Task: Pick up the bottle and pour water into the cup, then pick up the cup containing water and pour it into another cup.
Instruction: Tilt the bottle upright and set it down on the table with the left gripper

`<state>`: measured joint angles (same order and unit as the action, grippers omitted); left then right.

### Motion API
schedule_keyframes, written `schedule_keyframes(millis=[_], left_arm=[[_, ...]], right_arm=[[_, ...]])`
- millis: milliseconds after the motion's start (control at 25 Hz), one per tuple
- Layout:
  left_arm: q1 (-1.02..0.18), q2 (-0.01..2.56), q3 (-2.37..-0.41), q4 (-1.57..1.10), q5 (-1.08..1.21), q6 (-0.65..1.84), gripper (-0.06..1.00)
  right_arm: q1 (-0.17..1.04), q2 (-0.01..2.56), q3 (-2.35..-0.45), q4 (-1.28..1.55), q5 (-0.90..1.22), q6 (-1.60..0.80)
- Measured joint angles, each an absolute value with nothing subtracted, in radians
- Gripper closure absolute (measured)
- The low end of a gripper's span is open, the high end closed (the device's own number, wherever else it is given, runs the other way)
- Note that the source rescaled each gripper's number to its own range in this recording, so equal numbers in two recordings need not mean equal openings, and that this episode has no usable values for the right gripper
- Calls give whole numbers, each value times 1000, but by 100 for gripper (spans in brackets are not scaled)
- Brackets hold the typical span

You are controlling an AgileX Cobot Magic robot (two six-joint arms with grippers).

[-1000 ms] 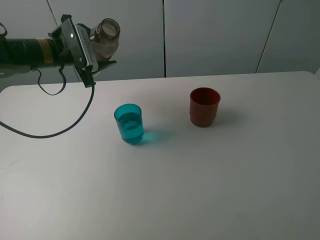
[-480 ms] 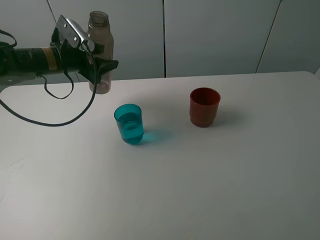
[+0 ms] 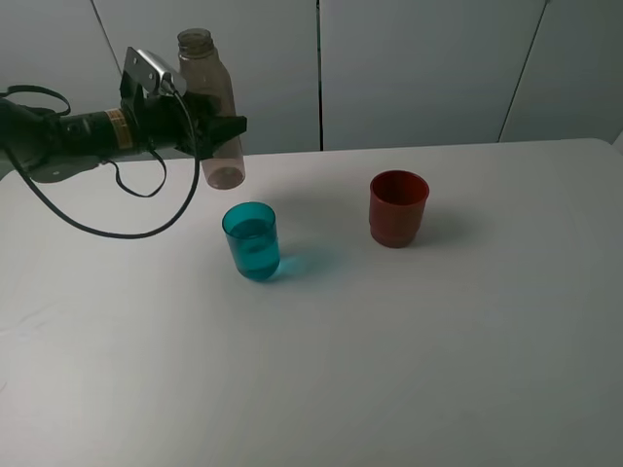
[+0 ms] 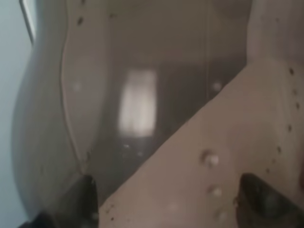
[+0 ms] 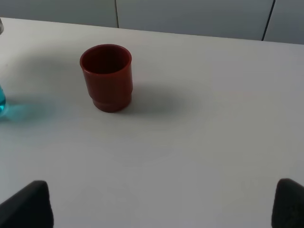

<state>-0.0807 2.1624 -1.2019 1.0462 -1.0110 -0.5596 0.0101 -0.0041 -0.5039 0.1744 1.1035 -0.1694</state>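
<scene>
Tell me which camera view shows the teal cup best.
The exterior high view: the teal cup stands whole on the table, with water visible inside. The right wrist view catches only a sliver of it at the picture's edge. The left wrist view shows none of it; the bottle fills it.

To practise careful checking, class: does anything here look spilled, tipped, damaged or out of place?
Nothing stands out. No spill shows on the table, the blue cup and red cup stand upright, and the left gripper holds the bottle almost upright.
</scene>
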Motion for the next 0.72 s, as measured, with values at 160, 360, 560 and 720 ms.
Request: schedule_keyframes(millis=[160, 360, 560, 720], left_arm=[[-81, 2216, -1239, 1053, -1046, -564, 92], [-81, 2256, -1299, 1111, -1055, -567, 92], [-81, 2287, -1338, 1188, -1105, -567, 92], [-81, 2290, -1338, 1201, -1111, -567, 92]], right_arm=[[10, -4, -504, 174, 1104, -169], [10, -4, -504, 174, 1104, -169], [10, -4, -504, 174, 1104, -169], [10, -4, -504, 174, 1104, -169]])
